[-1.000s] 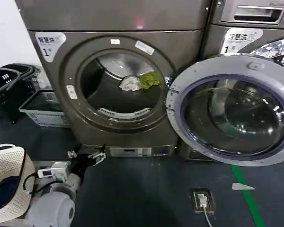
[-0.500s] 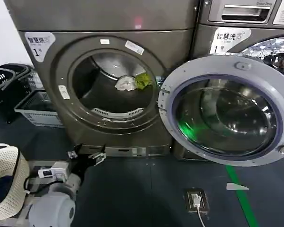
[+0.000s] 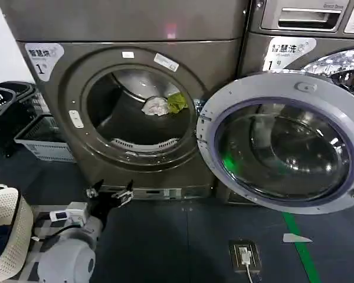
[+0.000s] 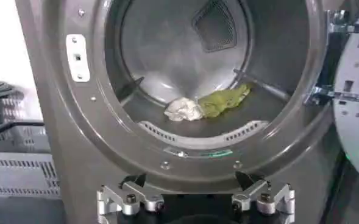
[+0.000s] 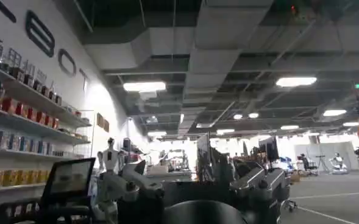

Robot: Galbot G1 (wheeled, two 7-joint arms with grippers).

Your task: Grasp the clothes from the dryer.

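The dryer (image 3: 218, 59), dark bronze with a white "1" label, stands with its round door (image 3: 207, 137) swung open to the right. Inside the drum lie the clothes: a white piece (image 3: 155, 107) and a yellow-green piece (image 3: 176, 102) touching it. In the left wrist view the white piece (image 4: 183, 109) and the yellow-green piece (image 4: 223, 101) rest on the drum floor beyond the porthole rim. My left gripper (image 3: 110, 191) (image 4: 191, 182) hangs open and empty, low in front of the dryer's base. My right gripper (image 5: 194, 182) is open, facing the room.
Plastic baskets (image 3: 38, 138) stand on the floor left of the dryer, and a white woven basket (image 3: 3, 230) sits beside my left arm. A second grey machine (image 3: 301, 35) stands behind the open door. A floor socket (image 3: 245, 256) and green tape line (image 3: 298, 236) lie at lower right.
In the head view the dryer has slid left and grown slightly larger. The clothes lie as before. My left gripper stays low and open.
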